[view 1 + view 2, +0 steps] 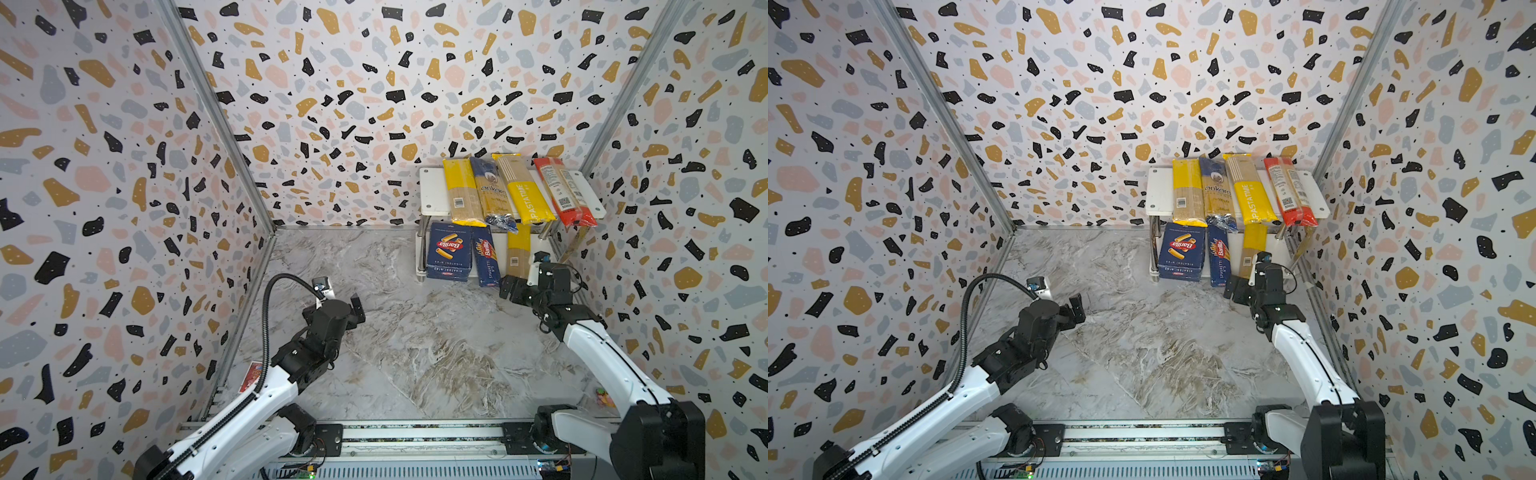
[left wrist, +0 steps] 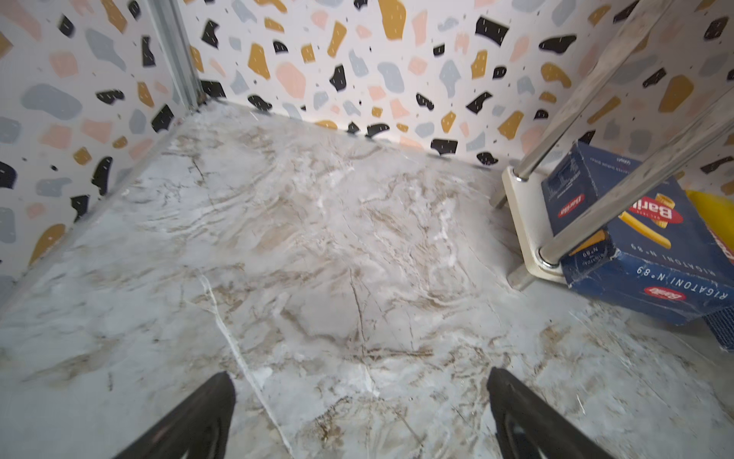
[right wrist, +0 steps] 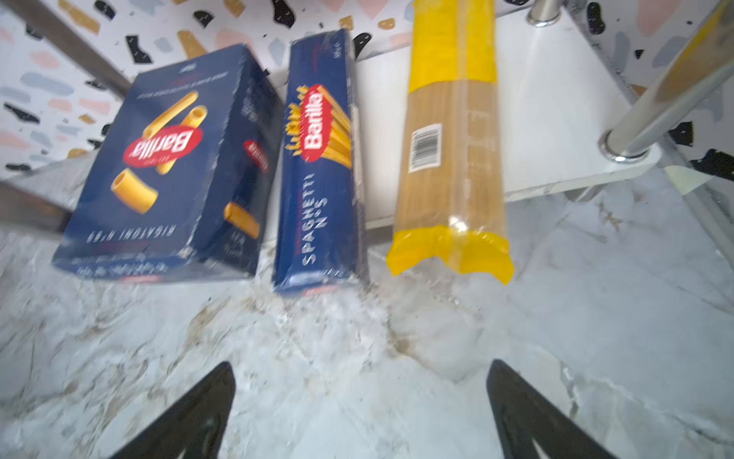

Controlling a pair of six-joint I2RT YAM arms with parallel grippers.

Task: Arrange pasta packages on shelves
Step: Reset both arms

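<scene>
Starting at the bottom edge of both top views, we've got two white-shelled arms reaching up over a glossy marble-print table (image 1: pixel 395 353). A small flat red card (image 1: pixel 250 374) peeks out by the left arm at lower left.

The left gripper (image 2: pixel 359 381) sits left of centre, black wedge-shaped fingers spread wide with only bare tabletop between them. The right gripper (image 3: pixel 359 369), right of centre, is spread just as wide and holds nothing, just short of the shelves (image 1: pixel 432 187) in the upper right.

That rack is two smooth white boards on shiny chrome legs (image 1: pixel 423 232).

- **Bottom board, left to right:** a wide cardboard rigatoni box (image 1: pixel 449 251), a slim spaghetti box (image 1: pixel 485 262), and a crinkly lower yellow bag (image 1: pixel 517 253) with a clear window. All three poke out past the front edge.
- **Top board:** four long bags lie side by side: a plain yellow bag (image 1: pixel 461 191), a dark blue bag (image 1: pixel 492 195), a SPASTATIME bag (image 1: pixel 523 191) and a red bag (image 1: pixel 563 191).

Behind it all is a terrazzo-patterned wall (image 1: pixel 353 104).
</scene>
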